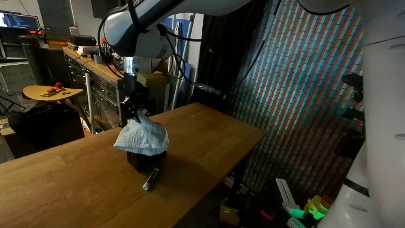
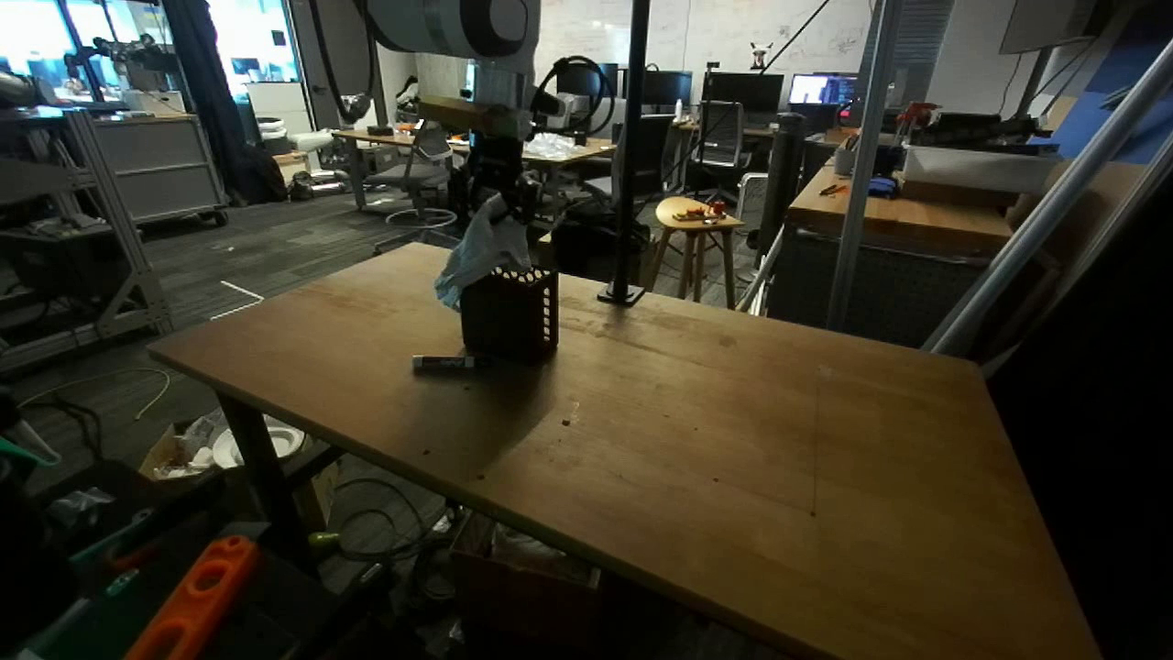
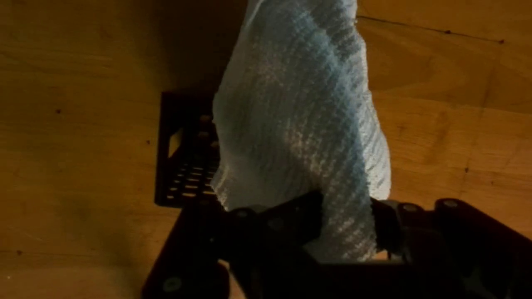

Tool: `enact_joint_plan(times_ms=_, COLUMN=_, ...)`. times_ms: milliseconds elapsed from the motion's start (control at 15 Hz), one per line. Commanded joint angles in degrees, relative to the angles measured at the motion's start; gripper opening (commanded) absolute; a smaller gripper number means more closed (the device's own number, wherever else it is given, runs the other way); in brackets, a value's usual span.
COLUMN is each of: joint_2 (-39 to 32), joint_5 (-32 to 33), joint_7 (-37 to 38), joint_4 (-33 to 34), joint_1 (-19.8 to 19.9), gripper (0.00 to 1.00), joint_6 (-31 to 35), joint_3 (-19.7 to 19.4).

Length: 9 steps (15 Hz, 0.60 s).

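A pale blue-white, ribbed cloth (image 1: 144,136) hangs down from my gripper (image 1: 136,115), which is shut on a bunched part of it. In the wrist view, the cloth (image 3: 299,104) passes up between the two dark fingers (image 3: 305,216) and spreads out beyond them. A black perforated basket (image 2: 509,316) stands upright on the table beneath the gripper. The cloth covers much of its opening in the wrist view, where the basket's left rim (image 3: 160,166) still shows. Whether the cloth touches the rim I cannot tell. Beside the basket lies a marker (image 1: 151,179) with a dark barrel.
The wooden table (image 2: 715,458) carries the basket and marker. A black upright pole (image 2: 632,165) is fixed at its edge, close behind the basket in an exterior view. Beyond stand a small stool (image 2: 701,215) and a workbench (image 1: 95,68). A patterned curtain (image 1: 300,79) hangs past the table.
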State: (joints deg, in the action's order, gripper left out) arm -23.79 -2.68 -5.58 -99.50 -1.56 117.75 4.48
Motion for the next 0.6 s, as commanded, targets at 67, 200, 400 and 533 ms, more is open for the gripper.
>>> enact_joint_plan(times_ms=67, joint_2=1.26, joint_5=2.93, joint_7=0.10, joint_4=-2.10, joint_1=-0.08, gripper=0.08, joint_6=2.81, joint_3=-1.78)
enact_joint_plan(times_ms=200, joint_2=0.87, joint_5=2.60, joint_7=-0.37, joint_4=-2.52, joint_1=0.31, gripper=0.09, joint_6=3.78, joint_3=-1.98)
enact_joint_plan(times_ms=400, joint_2=-0.02, joint_5=1.65, joint_7=-1.35, joint_4=-3.72, joint_1=0.93, gripper=0.09, joint_6=6.05, joint_3=-1.94)
enact_joint_plan(times_ms=533, joint_2=-0.85, joint_5=1.22, joint_7=-2.06, joint_4=-4.27, joint_1=1.43, gripper=0.09, joint_6=7.32, joint_3=-1.80)
